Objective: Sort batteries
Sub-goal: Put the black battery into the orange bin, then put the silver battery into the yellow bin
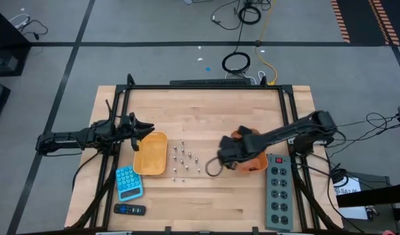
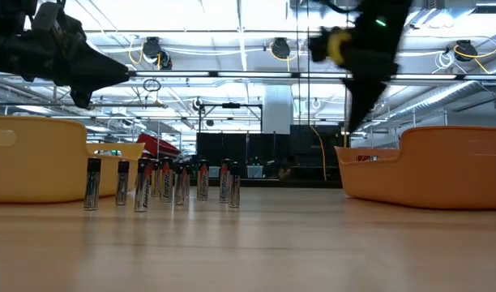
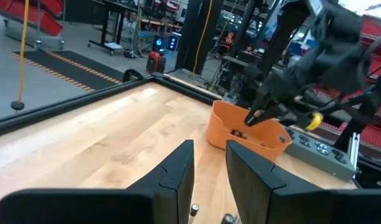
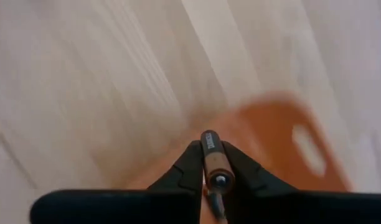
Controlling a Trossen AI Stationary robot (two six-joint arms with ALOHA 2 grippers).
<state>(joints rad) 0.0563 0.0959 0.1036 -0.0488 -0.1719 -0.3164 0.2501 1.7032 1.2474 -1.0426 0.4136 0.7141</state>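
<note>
While clamping one battery (image 4: 210, 158) over the right tray (image 1: 253, 163), right gripper (image 4: 210, 180) mid-sort; left gripper (image 3: 210, 171) parted, empty; upright batteries (image 1: 182, 158) remaining.

Both arms are dark, near black, built of slim jointed links.

Left gripper (image 3: 209, 180): two broad, flat, matte black fingers (image 3: 175, 177) tapering to angled tips, rising from a wide black crossbar.

Right gripper (image 4: 213, 169): same black crossbar, fingers with rounded inner shoulders.

Right arm (image 1: 298, 130): yellow fitting near the wrist in the low and left wrist views; a dark cable loop hangs beside its wrist.
</note>
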